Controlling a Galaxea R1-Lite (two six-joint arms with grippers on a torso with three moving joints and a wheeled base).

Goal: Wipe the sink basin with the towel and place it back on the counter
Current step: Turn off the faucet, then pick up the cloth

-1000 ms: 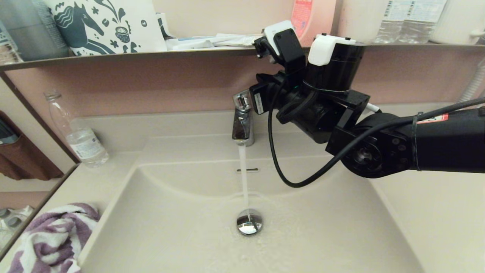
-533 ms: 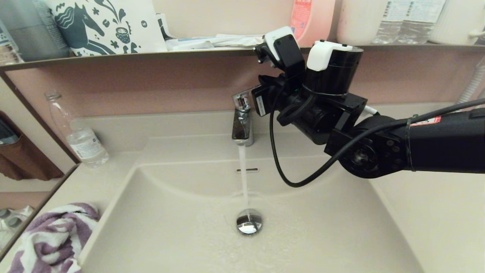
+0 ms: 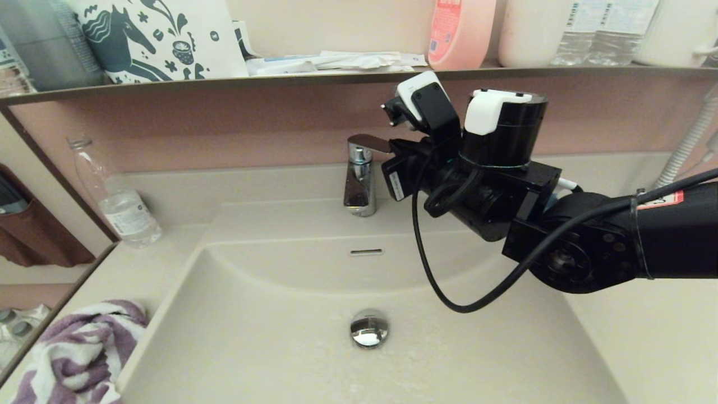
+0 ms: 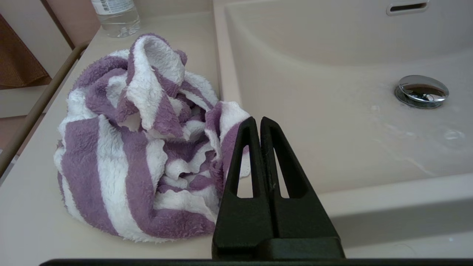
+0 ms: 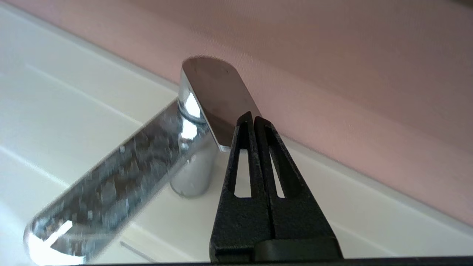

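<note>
**Tap off, right gripper at faucet lever, towel untouched on counter**

With no water coming from the faucet (image 3: pixel 359 188), the sink basin (image 3: pixel 269 336) shows only a wet sheen and a few droplets around the chrome drain plug (image 3: pixel 369 329) at the basin's centre. Right gripper (image 5: pixel 253 120) sits at 3 o'clock of the faucet, fingers pressed together with nothing between them, tips at the edge of the flat lever (image 5: pixel 218 99); can't tell if they actually touch it. Lever sticks out toward 3 o'clock in the head view.

The towel (image 3: pixel 78 353) lies bunched on the counter (image 3: pixel 140 264) at 9 o'clock of the basin, right beside the rim. Left gripper (image 4: pixel 260 123) hovers just beside the towel's basin-side edge, fingers together, gripping nothing.

Clear plastic bottle (image 3: pixel 115 196) stands on the counter at 10 o'clock of the basin, near the back corner. Overflow slot (image 3: pixel 366 252) on the rear wall at 12 o'clock of the drain. Shelf (image 3: pixel 224 81) above holds a pink bottle (image 3: pixel 461 31) and a printed bag (image 3: pixel 162 36).
</note>
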